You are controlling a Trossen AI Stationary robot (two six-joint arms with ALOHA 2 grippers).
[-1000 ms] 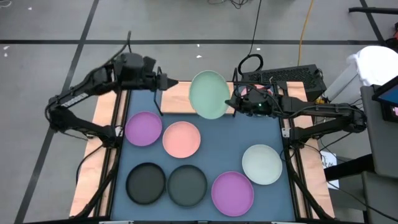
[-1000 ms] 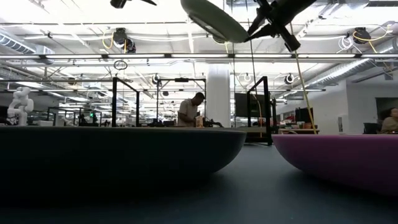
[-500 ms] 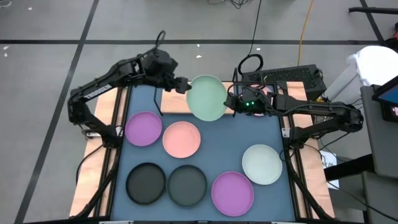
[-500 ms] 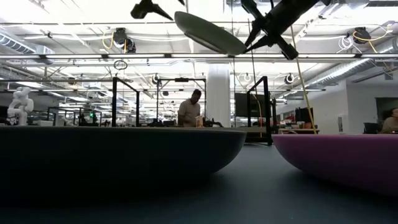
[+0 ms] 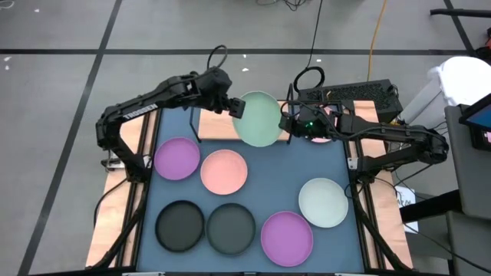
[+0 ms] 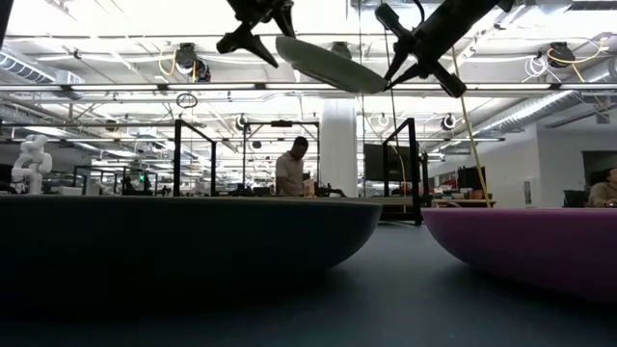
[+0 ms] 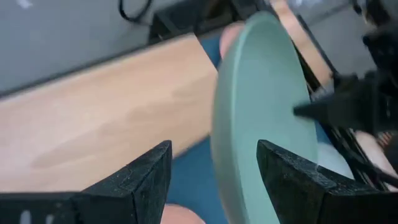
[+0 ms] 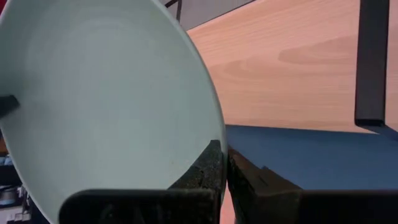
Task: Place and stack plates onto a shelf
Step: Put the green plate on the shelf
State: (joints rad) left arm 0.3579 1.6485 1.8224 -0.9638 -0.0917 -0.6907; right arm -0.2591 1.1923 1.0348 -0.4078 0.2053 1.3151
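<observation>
A mint green plate [image 5: 258,117] hangs tilted in the air over the table's far side, above the edge of the wooden shelf [image 5: 213,121]. My right gripper [image 5: 285,126] is shut on its right rim. My left gripper [image 5: 236,107] is open at the plate's left rim, and in the left wrist view its fingers [image 7: 149,171] stand on either side of that rim with gaps showing. On the dark blue mat [image 5: 268,172] lie two purple plates [image 5: 176,159] [image 5: 287,238], a pink one [image 5: 224,171], two dark grey ones [image 5: 180,225] [image 5: 231,228] and a whitish one [image 5: 323,202]. My right gripper pinches the green plate's rim [image 8: 214,134] on its right side between its two fingers, coming from the table's right and slanting down. The plate [image 6: 328,63] is lifted clear of everything and tilted, its left side higher than the held side.
Thin black wire posts [image 8: 372,62] frame the shelf board [image 8: 292,68]. Another pink plate [image 5: 324,136] shows partly under the right arm, on the mat to the shelf's right. A dark keyboard-like box [image 5: 360,93] and cables lie beyond the far edge.
My left gripper has travelled toward the table's right and down to the green plate, staying open, and its fingers now straddle the plate's left rim. My right gripper has kept hold of the plate and almost kept its place.
</observation>
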